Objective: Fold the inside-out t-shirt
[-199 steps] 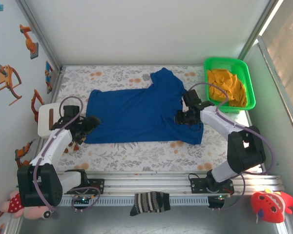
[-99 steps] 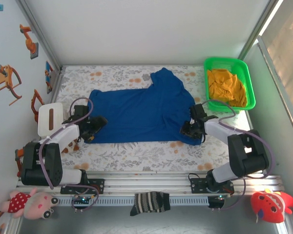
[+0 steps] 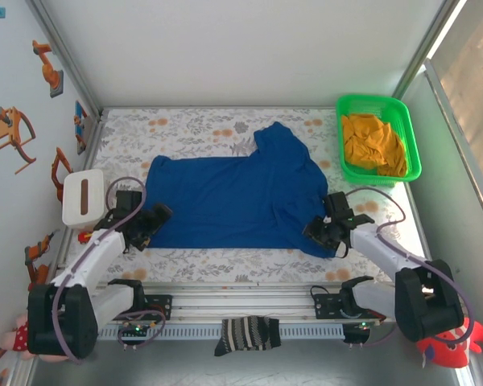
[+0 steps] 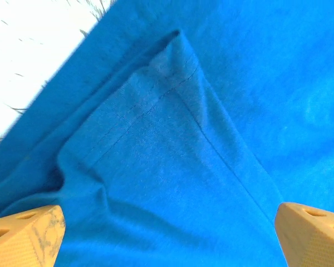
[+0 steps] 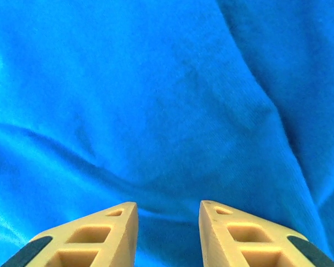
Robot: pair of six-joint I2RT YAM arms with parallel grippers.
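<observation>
One soft, wrinkly royal-blue cloth t-shirt (image 3: 233,197), stitched hem seams.

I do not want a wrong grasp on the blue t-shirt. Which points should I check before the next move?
1. Left gripper wide open: ok.
2. Hem corner of the t-shirt lies ahead, between the left fingers: ok.
3. Right gripper at the t-shirt's near right corner: ok.
4. Right gripper holds cloth: cannot tell; jaws stand narrow, cloth beyond them.
5. Green basket apart from the t-shirt: ok.
</observation>
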